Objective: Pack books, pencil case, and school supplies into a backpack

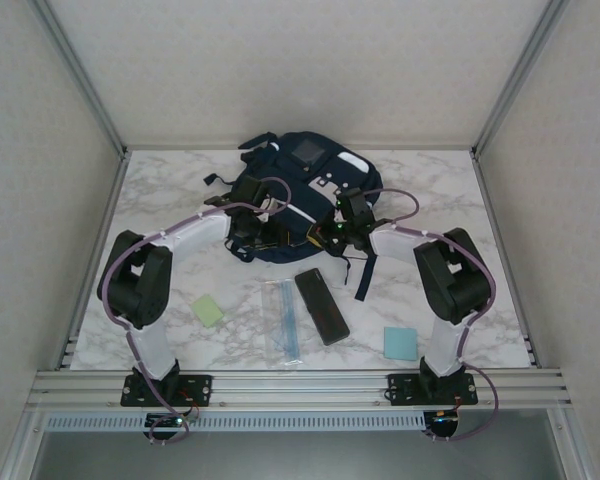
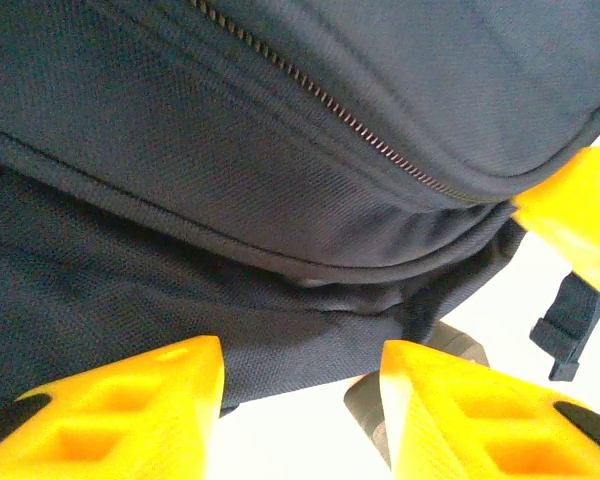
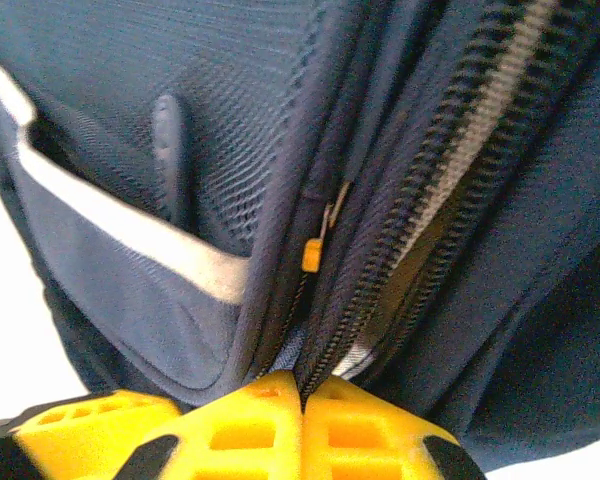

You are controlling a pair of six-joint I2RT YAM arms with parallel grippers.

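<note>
Pinching backpack [image 3: 130, 120], right gripper [image 3: 302, 395] (left gripper [image 2: 298, 357] parted)

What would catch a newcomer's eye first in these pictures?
The large navy-blue fabric backpack lies at the far middle of the marble table. The right end effector is shut on its fabric beside the zipper; the left end effector stands open at its edge. Nearer lie a long black pencil case and a clear plastic ruler.
</note>
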